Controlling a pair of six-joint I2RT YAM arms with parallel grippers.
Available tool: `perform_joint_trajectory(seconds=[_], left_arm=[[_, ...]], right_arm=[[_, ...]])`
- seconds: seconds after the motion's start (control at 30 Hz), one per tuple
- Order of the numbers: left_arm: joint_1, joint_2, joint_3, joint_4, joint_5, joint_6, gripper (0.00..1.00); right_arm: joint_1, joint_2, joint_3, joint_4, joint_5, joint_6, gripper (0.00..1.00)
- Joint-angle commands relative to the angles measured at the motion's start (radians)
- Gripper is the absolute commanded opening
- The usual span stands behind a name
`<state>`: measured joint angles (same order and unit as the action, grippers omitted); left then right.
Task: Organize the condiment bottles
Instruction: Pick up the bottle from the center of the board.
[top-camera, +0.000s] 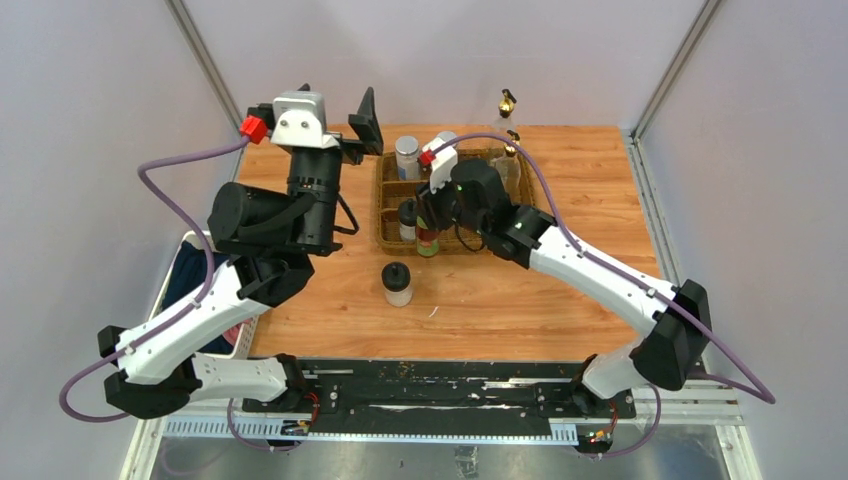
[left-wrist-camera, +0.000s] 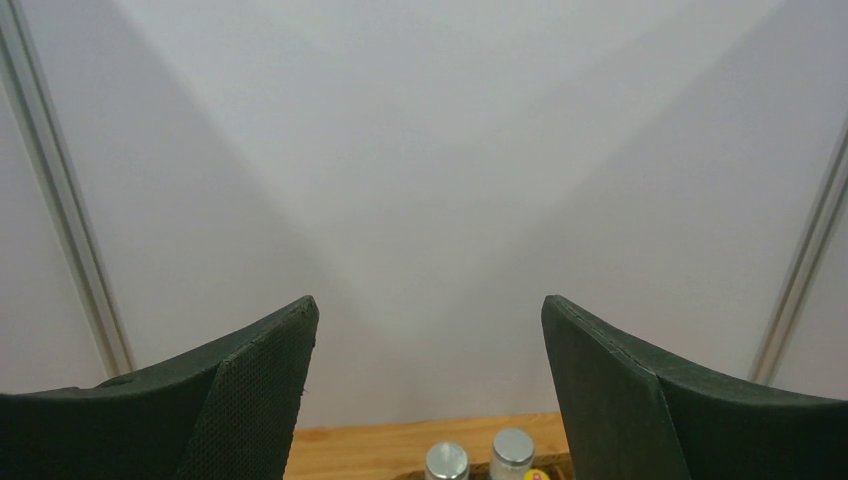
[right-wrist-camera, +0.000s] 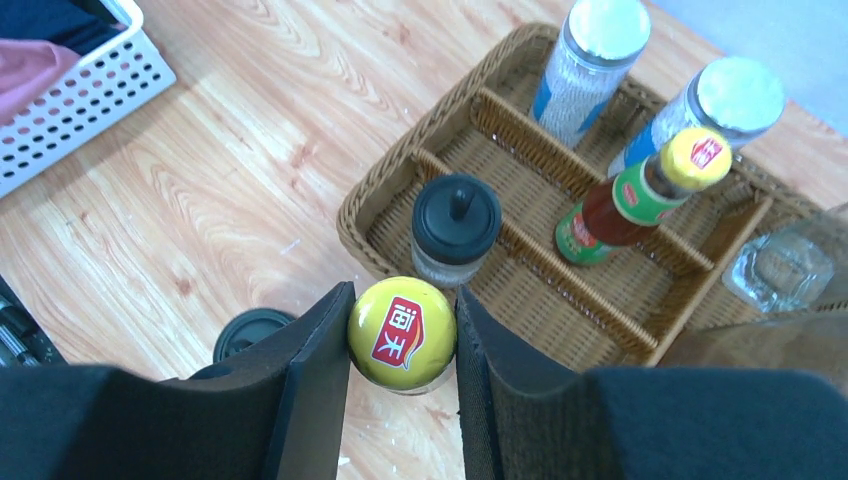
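Right gripper (right-wrist-camera: 402, 295): we see jaws clamped on yellow-capped sauce bottle (right-wrist-camera: 402, 335) at wicker tray (right-wrist-camera: 352, 228) edge | Left gripper (left-wrist-camera: 428, 315): jaws wide apart, empty.

The gripped sauce bottle (right-wrist-camera: 401, 333) shows its body below the jaws.

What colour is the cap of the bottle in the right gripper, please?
Yellow cap with red logo; best in right wrist view.

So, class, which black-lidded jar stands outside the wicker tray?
The black-lidded jar on the bare wood, nearer the arm bases; its twin stands inside the wicker tray.
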<state>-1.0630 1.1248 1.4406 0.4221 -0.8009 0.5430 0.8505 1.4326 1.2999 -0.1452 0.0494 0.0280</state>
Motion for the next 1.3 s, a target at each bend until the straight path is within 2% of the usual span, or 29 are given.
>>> perform_joint_trajectory(seconds=[0.0,0.53,1.03,1.27], left_arm=[[-0.003,0.007,0.062,0.059,0.001,0.044,0.88],[-0.003,0.018,0.109,0.121,0.011,0.089,0.86],[-0.003,0.006,0.099,0.131,0.012,0.104,0.86],[-0.003,0.005,0.101,0.130,0.023,0.109,0.86]], right_arm=[[0.004,0.013,0.133,0.023,-0.018,-0.054,0.00],[0.003,0.141,0.436,-0.038,-0.034,-0.121,0.00],[-0.027,0.206,0.564,-0.053,-0.034,-0.144,0.00],[-0.046,0.256,0.651,-0.069,-0.089,-0.154,0.00]])
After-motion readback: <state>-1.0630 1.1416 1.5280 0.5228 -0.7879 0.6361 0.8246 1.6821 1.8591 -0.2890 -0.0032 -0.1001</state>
